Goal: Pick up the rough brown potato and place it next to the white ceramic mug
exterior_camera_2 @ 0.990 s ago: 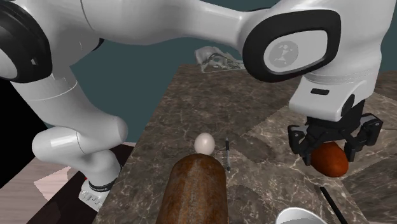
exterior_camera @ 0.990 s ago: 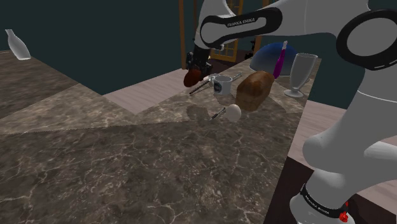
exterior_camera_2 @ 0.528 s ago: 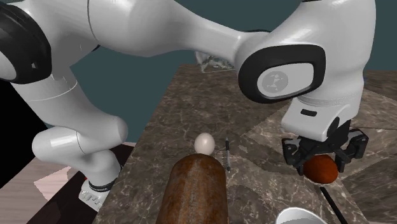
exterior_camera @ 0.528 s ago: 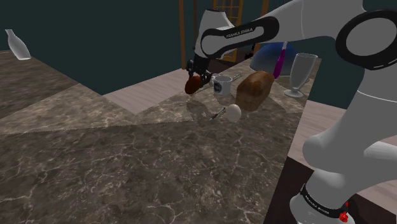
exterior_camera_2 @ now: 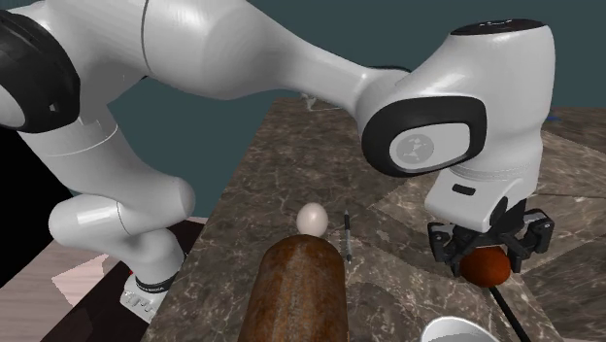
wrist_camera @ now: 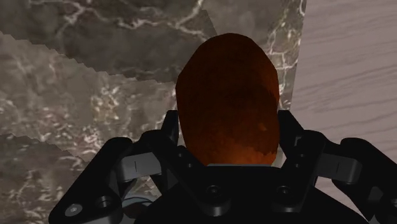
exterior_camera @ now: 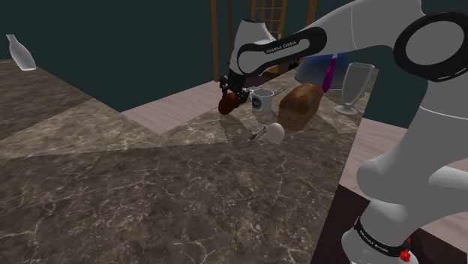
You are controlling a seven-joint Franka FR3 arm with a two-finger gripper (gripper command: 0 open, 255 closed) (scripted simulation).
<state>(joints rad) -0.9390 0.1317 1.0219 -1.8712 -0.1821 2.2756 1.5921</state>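
- Shoulder view: the white arm [exterior_camera: 285, 41] is reaching up and to the left over the dark marbled surface [exterior_camera: 150, 187]. The black tool [exterior_camera: 231, 97] is clamping down on the reddish-brown potato [exterior_camera: 226, 106]. The potato is hanging low, just beside the white mug [exterior_camera: 262, 100], on the mug's left in this view. On the mug's other side a brown loaf [exterior_camera: 298, 107] is lying, and a white egg [exterior_camera: 277, 133] is sitting in front of it with a thin utensil [exterior_camera: 259, 136] right beside it. Further right, a clear glass [exterior_camera: 355, 86] is standing near the surface's edge. Far off at the upper left, a white bottle [exterior_camera: 21, 52] is standing.
- Second exterior view: the tool [exterior_camera_2: 490, 255] is hanging under the big white wrist, closed around the potato [exterior_camera_2: 486, 265]. The potato is sitting very low over the surface [exterior_camera_2: 291, 155]; whether it is touching, I cannot tell. The mug [exterior_camera_2: 461, 330] is peeking in at the bottom edge, near the potato. The loaf [exterior_camera_2: 300, 291] is looming in the foreground, the egg [exterior_camera_2: 312, 219] is sitting just beyond it, and the dark utensil [exterior_camera_2: 347, 236] is lying beside the egg.
- Wrist view: the tool [wrist_camera: 229, 127] is gripping hard, both black fingers [wrist_camera: 169, 126] pressing against the sides of the potato [wrist_camera: 229, 89]. The potato is looking rough and rust-brown. Beneath it, the marbled surface [wrist_camera: 76, 83] is meeting a pale strip [wrist_camera: 356, 70].
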